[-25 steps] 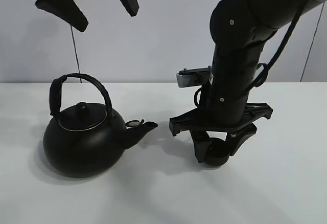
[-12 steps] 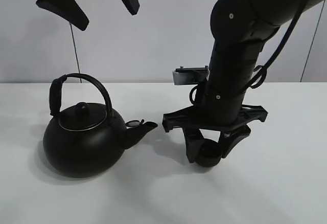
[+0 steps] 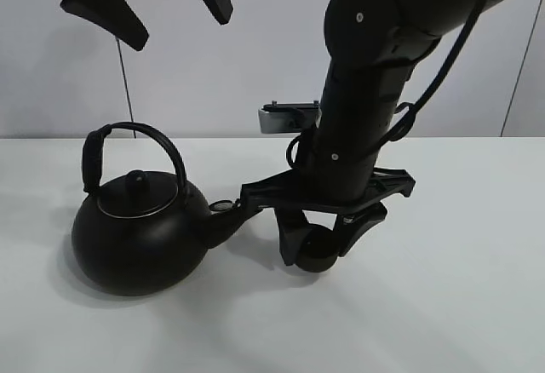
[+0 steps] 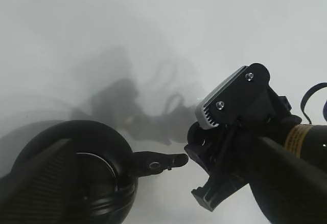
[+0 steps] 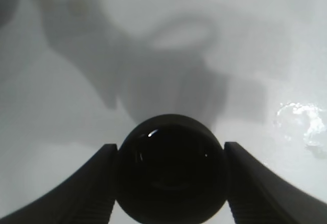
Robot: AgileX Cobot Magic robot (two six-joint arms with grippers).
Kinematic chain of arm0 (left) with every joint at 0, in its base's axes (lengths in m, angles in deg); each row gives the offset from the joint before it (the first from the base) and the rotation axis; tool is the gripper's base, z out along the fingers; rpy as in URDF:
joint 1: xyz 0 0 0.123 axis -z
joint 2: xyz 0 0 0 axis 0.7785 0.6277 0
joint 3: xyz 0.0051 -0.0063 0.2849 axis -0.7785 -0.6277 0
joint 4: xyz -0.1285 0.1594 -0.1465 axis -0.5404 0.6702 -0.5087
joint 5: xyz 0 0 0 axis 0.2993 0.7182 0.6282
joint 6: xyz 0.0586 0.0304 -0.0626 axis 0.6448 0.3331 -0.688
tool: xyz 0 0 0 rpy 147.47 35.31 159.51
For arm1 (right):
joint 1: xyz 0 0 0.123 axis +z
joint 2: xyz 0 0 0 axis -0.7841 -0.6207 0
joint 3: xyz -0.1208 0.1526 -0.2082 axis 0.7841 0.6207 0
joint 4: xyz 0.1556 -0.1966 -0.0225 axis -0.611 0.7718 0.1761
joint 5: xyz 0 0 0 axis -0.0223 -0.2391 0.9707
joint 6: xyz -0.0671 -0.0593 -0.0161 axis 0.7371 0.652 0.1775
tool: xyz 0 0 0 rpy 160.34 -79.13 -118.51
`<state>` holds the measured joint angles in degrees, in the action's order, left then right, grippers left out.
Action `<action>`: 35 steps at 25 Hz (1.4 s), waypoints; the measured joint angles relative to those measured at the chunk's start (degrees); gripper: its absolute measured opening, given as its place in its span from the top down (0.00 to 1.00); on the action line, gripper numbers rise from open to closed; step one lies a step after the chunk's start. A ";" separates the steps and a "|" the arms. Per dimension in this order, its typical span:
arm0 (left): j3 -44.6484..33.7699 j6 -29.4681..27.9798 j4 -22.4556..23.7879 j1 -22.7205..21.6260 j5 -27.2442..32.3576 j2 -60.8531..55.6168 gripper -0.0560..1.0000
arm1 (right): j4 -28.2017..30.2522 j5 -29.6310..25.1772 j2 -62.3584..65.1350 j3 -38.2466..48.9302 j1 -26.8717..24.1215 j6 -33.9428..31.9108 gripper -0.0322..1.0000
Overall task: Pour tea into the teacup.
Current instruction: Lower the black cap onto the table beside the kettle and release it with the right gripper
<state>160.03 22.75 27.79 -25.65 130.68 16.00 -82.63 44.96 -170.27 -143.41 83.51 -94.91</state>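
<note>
The small matte-black teacup (image 3: 318, 252) sits between the fingers of my right gripper (image 3: 320, 245), low over the white table (image 3: 443, 305) and just right of the kettle's spout (image 3: 232, 213). In the right wrist view the teacup (image 5: 171, 162) fills the gap between the two fingers (image 5: 89, 183), and the right gripper (image 5: 171, 188) is shut on it. The large round black kettle (image 3: 140, 237) with an arched handle stands on the table at the left. My left gripper (image 3: 180, 35) hangs open and empty high above the kettle. The left wrist view shows the kettle (image 4: 82, 178) and its spout (image 4: 158, 161) from above.
The white table runs to a pale back wall (image 3: 213, 92). A patch of glare lies on the table near the teacup in the right wrist view. The right arm's bulk (image 4: 255, 147) stands close to the kettle's spout.
My right arm has moved left with the teacup, from the table's right of centre to just beside the kettle's spout. The left gripper and the kettle have not moved.
</note>
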 joint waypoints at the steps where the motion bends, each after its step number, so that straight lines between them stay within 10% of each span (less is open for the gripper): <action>1: 0.00 0.00 0.00 0.00 -0.06 0.00 0.32 | 0.01 0.31 -0.12 0.00 0.20 0.07 0.58; 23: 0.00 0.34 -0.05 0.00 -0.16 0.00 0.32 | 2.18 2.65 -2.43 -0.19 1.67 1.95 0.58; 35: 0.00 0.00 -0.05 0.00 -0.16 0.00 0.32 | 2.18 -5.87 -2.85 -5.99 1.67 2.13 0.35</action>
<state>160.03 22.75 27.74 -25.65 130.52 16.00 -80.45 39.09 -173.12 -149.40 85.18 -92.77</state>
